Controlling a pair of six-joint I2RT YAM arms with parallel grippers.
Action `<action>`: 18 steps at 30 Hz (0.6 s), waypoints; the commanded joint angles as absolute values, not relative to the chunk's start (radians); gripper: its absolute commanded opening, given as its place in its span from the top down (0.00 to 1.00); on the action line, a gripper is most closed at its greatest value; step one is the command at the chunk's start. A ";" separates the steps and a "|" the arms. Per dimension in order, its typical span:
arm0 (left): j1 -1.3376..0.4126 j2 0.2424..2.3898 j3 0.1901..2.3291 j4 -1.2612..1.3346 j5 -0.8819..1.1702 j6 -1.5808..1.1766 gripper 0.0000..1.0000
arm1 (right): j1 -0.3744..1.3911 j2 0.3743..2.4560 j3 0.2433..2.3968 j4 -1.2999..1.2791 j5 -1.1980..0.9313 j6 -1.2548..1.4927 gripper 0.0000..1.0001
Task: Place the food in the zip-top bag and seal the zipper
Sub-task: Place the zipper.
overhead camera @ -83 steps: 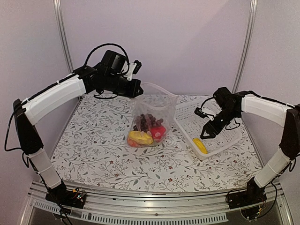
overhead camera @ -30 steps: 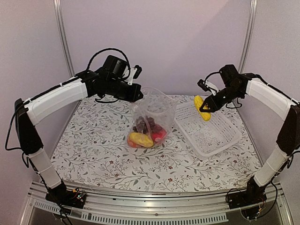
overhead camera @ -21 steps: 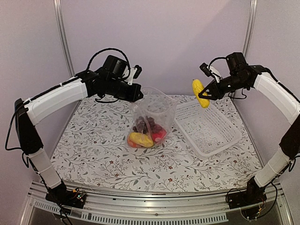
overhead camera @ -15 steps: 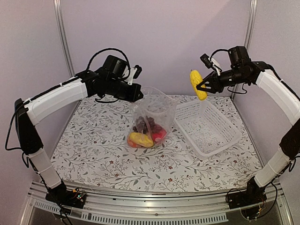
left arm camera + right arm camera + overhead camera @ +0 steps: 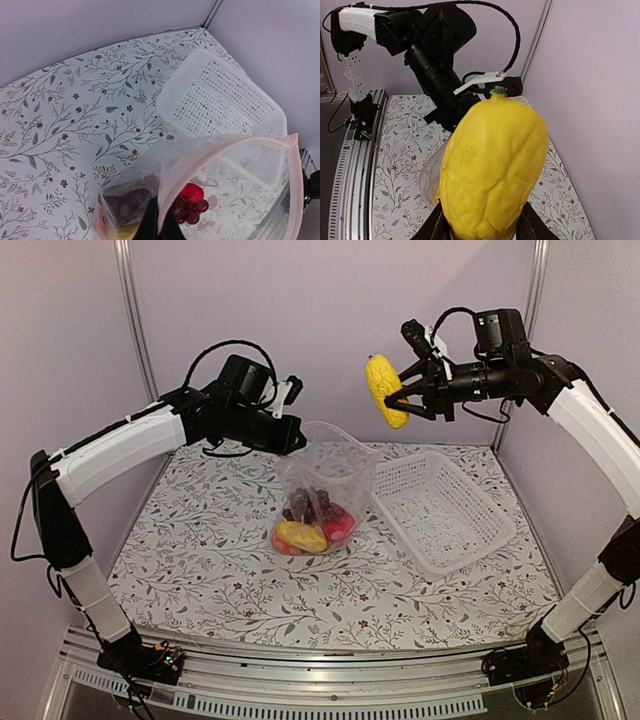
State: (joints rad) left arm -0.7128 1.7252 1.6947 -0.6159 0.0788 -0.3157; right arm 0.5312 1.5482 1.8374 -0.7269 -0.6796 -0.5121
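Our left claw (image 5: 297,441) pinches the rim of the zip-top bag (image 5: 335,478); our right claw (image 5: 404,400) clamps a yellow piece (image 5: 384,390) high above the bench (image 5: 200,560).

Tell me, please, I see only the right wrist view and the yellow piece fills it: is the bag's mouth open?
Observer: Yes. The left gripper is shut on the bag rim and holds the mouth open, facing up.
Operator: Is there food in the basket?
Observer: No, the basket holds nothing in the top view.
Operator: Where is my piece relative to the mouth?
Observer: The yellow piece, in the right gripper, appears above and right of the mouth, not yet over it.
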 commanded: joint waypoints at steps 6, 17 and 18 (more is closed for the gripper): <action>-0.699 1.726 1.733 -0.620 0.100 -0.316 1.00 | 0.694 1.671 1.937 -0.810 -0.569 -0.775 0.69; -0.698 1.711 1.718 -0.620 0.100 -0.311 1.00 | 0.799 1.759 1.937 -0.812 -0.368 -0.879 0.69; -0.698 1.710 1.718 -0.621 0.100 -0.310 1.00 | 0.803 1.766 1.937 -0.813 -0.352 -0.884 0.69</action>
State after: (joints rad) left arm -0.7128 1.7256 1.7077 -0.6182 0.0940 -0.3153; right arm 0.7822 1.7317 1.9125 -0.8009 -0.4599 -0.8364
